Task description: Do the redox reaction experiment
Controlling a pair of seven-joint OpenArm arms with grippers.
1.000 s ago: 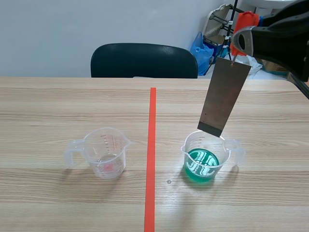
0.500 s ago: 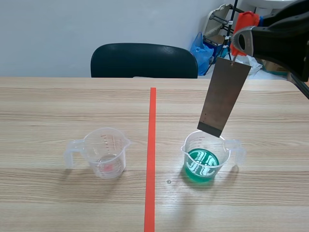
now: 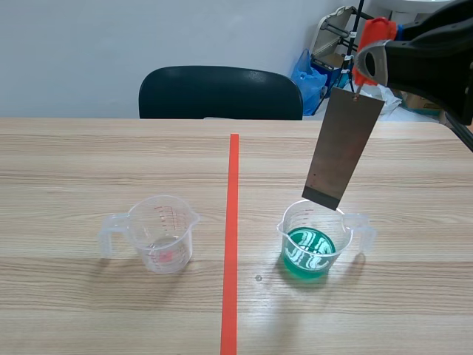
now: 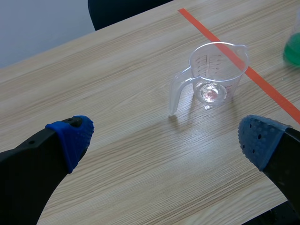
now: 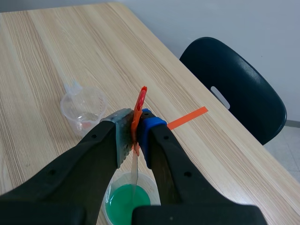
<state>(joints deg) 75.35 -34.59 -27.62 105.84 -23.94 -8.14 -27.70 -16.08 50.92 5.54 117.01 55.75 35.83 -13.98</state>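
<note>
On the right side of the table [image 3: 74, 163], high above the wood, the right claw [image 3: 367, 65] is clenched on an orange-red clip [image 3: 375, 31]. A grey metal plate [image 3: 344, 144] hangs from that clip. It is tilted, with its lower edge just over the far rim of the cup of green liquid [image 3: 310, 242]. Gripping the clip rather than the metal lets the plate dangle freely, so it can go straight down into a narrow cup. In the right wrist view the plate shows edge-on, pointing at the green pool below. The scene view suggests its edge is above the rim and not yet wet, though I cannot be sure.

The green cup stands just right of the red tape line [image 3: 232, 222], its handle turned to the right. Left of the line, well apart, stands a clear cup [image 3: 159, 235] with its handle to the left and only a small reddish trace at the bottom. The left claw [image 4: 165, 138] hovers over bare table, released, its blue pads [image 4: 72, 136] wide apart and the clear cup ahead of it. I judge it is parked out of the way, since this step needs one arm.

The step in hand looks like lowering the plate into the green liquid. The cup looks light — a tilted plate catching the rim could tip it.
</note>
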